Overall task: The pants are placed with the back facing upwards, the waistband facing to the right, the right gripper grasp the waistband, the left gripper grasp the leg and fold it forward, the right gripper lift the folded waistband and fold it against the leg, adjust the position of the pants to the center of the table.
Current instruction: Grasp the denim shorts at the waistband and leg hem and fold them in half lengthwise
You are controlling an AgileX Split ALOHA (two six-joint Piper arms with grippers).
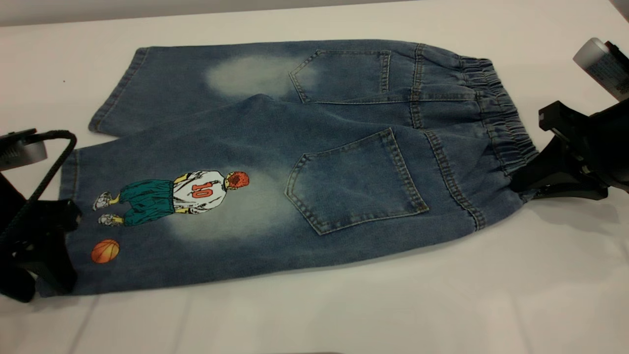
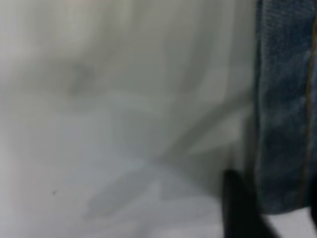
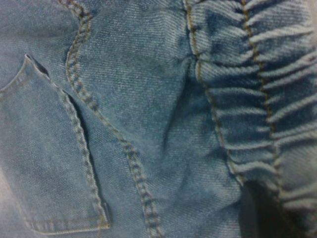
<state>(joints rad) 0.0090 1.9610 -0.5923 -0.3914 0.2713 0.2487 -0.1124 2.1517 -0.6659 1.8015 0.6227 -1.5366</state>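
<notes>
Faded blue denim pants [image 1: 304, 162] lie flat, back pockets up, on a plain white-grey table [image 1: 344, 305], with bare tabletop on every side. The ruffled elastic waistband [image 1: 496, 113] points right, where the black right gripper [image 1: 528, 182] pinches its near corner. The black left gripper [image 1: 54, 246] meets the hem of the printed basketball-player leg [image 1: 162, 206]; whether it grips cannot be told. The right wrist view shows the pocket stitching and gathered folds [image 3: 267, 99] close up.

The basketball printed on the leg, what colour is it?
Orange with dark seam lines; the basketball shows best in the exterior view, near the leg's hem.
</notes>
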